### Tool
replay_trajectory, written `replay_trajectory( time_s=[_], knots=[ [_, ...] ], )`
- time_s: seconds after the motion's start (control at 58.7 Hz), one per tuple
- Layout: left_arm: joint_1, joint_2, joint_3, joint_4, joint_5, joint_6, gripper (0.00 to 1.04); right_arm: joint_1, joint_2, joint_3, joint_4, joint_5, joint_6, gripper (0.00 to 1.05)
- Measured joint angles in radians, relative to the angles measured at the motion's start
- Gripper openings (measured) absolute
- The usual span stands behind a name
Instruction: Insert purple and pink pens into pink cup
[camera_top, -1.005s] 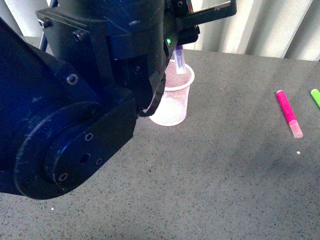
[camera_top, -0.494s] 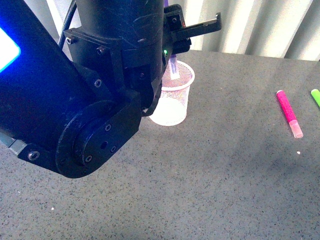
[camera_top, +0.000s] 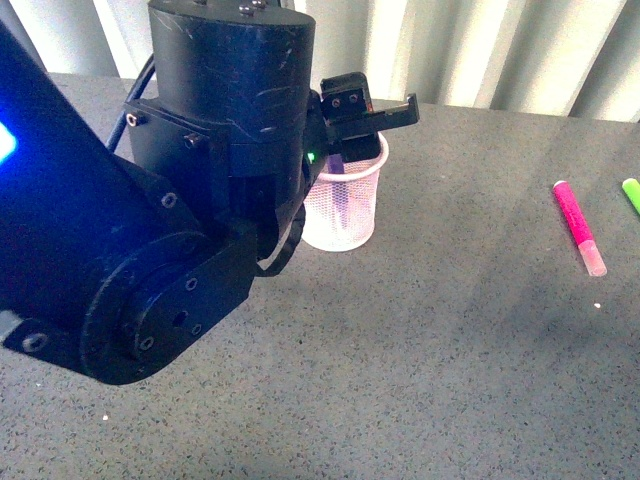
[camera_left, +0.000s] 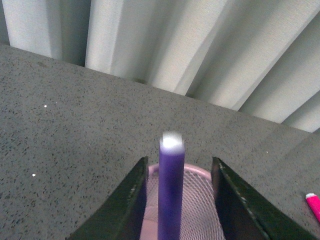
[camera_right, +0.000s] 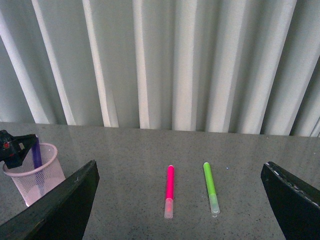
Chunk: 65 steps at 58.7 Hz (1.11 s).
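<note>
The purple pen (camera_left: 171, 190) stands upright in the cup (camera_left: 196, 173), its lower part inside the mesh and its pale end above the rim. The left tool (camera_left: 179, 162) straddles it with jaws parted. Mesh shows on both sides of the pen, so it seems let go, or nearly.

To finish this step well, I would lift that tool straight up, jaws wide, so neither finger drags the pen out or tips the light cup, and only then swing away. That would make 1 pen done and 1 to go.

The pink pen (camera_top: 577, 225) lies flat on the surface, well apart from the cup toward the right, its clear cap nearest the robot. A green pen (camera_top: 632, 192) lies near it. The right tool (camera_right: 180, 170) faces them, wide open and empty. It should close on the pink barrel, not the cap.

The cup is pale pink wire mesh with a solid rim, narrowing toward its base. The purple barrel shows through it.
</note>
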Motion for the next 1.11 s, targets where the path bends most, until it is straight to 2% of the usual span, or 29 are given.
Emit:
replay_trajectory(
  time_s=[0.119, 0.17, 0.255, 0.375, 0.409, 0.613, 0.63, 0.681, 0.698, 0.715, 0.766, 0.817, 0.868, 0.902, 0.971, 1.107],
  knots=[
    [0.006, -0.106, -0.056, -0.063, 0.023, -0.006, 0.72, 0.0, 0.0, 0.0, 0.0, 0.0, 0.0, 0.98],
    [0.012, -0.167, -0.074, -0.128, 0.023, -0.003, 0.85, 0.0, 0.0, 0.0, 0.0, 0.0, 0.0, 0.98],
    [0.016, -0.254, -0.1, -0.255, 0.025, 0.031, 1.0, 0.0, 0.0, 0.0, 0.0, 0.0, 0.0, 0.98],
    [0.02, -0.452, -0.149, -0.683, 0.121, 0.104, 0.98, 0.0, 0.0, 0.0, 0.0, 0.0, 0.0, 0.98],
    [0.019, -0.512, -0.192, -0.76, 0.128, 0.131, 0.98, 0.0, 0.0, 0.0, 0.0, 0.0, 0.0, 0.98],
    [0.017, -0.576, -0.234, -0.797, 0.128, 0.17, 0.98, 0.0, 0.0, 0.0, 0.0, -0.001, 0.0, 0.98],
    [0.015, -0.568, -0.243, -0.763, 0.105, 0.186, 0.97, 0.0, 0.0, 0.0, 0.0, 0.0, 0.0, 0.98],
    [0.015, -0.547, -0.329, -0.464, -0.06, 0.26, 0.86, 0.0, 0.0, 0.0, 0.0, -0.001, 0.0, 0.98],
    [0.017, -0.546, -0.347, -0.415, -0.076, 0.271, 0.84, 0.0, 0.0, 0.0, 0.0, -0.001, 0.0, 0.98],
    [0.025, -0.548, -0.402, -0.283, -0.102, 0.292, 0.79, 0.0, 0.0, 0.0, 0.0, -0.003, 0.0, 0.98],
    [0.057, -0.575, -0.486, -0.106, -0.103, 0.324, 0.7, 0.0, 0.0, 0.0, 0.0, 0.0, 0.0, 0.98],
    [0.093, -0.625, -0.547, 0.003, -0.087, 0.337, 0.61, 0.0, 0.0, 0.0, 0.0, 0.0, 0.0, 0.98],
    [0.123, -0.673, -0.583, 0.034, -0.07, 0.347, 0.54, 0.0, 0.0, 0.0, 0.0, 0.0, 0.0, 0.98],
    [0.154, -0.733, -0.625, 0.037, -0.045, 0.352, 0.45, 0.0, 0.0, 0.0, 0.0, 0.0, 0.0, 0.98],
    [0.202, -0.814, -0.698, 0.018, 0.006, 0.358, 0.28, 0.0, 0.0, 0.0, 0.0, -0.003, 0.0, 0.98],
    [0.261, -0.925, -0.772, -0.031, 0.073, 0.362, 0.05, 0.0, 0.0, 0.0, 0.0, 0.0, 0.0, 0.98]
  ],
)
